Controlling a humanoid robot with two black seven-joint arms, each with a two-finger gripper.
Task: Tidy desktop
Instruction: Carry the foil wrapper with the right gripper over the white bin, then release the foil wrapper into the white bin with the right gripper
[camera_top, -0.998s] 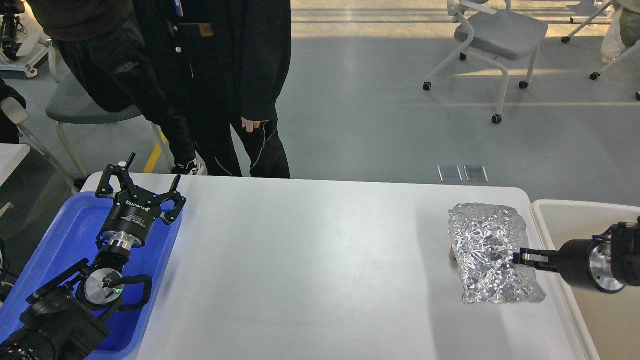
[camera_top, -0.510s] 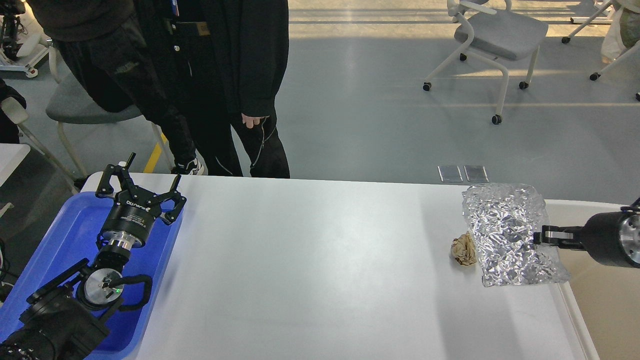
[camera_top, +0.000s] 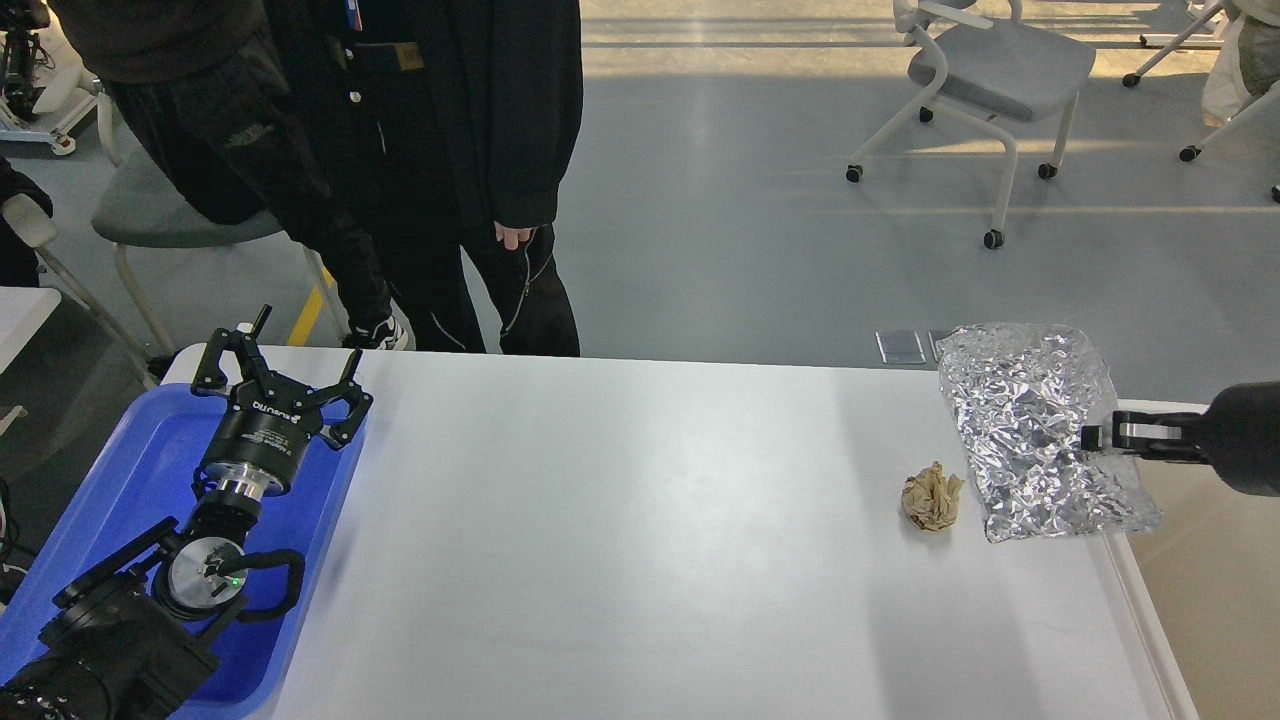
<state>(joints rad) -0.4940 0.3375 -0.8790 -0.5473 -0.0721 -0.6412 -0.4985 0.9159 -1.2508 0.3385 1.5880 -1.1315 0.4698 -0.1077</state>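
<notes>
The white desktop fills the middle of the head view. My right gripper is shut on a crumpled silver foil sheet and holds it in the air over the desktop's right edge. A small crumpled brown paper ball lies on the desktop just left of the foil. My left gripper is open and empty, hovering over the blue plastic tray at the left.
A beige-white bin stands against the desktop's right edge, under my right arm. Two people in black stand behind the far left corner. Wheeled chairs stand further back on the floor.
My right gripper has lifted the foil off the desktop and carried it up and to the right, towards the bin. This uncovered the brown paper ball. The left arm has not moved.
</notes>
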